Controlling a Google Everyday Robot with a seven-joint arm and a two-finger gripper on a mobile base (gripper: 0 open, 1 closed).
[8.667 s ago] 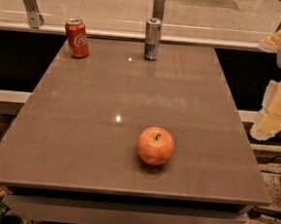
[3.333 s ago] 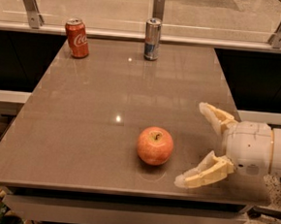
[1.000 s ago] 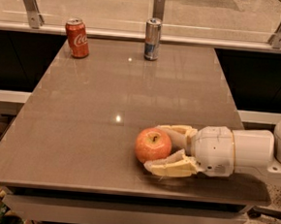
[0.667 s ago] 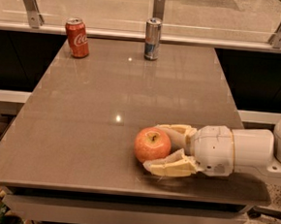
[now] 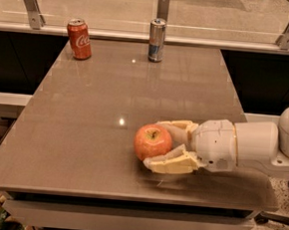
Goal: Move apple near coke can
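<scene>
gripper (image 5: 155, 143) reaches in level from the right, clasping the apple (image 5: 150, 140).

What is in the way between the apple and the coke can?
Nothing visible. Only bare table lies between the apple and the coke can. The silver can stands off to the side. The gripper is closed on the apple.

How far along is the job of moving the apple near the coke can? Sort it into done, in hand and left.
Done: the gripper is at the apple, near the table's front edge. In hand: it grips the apple, which is just lifted off the table. Left: the whole carry to the coke can at the far left corner.
</scene>
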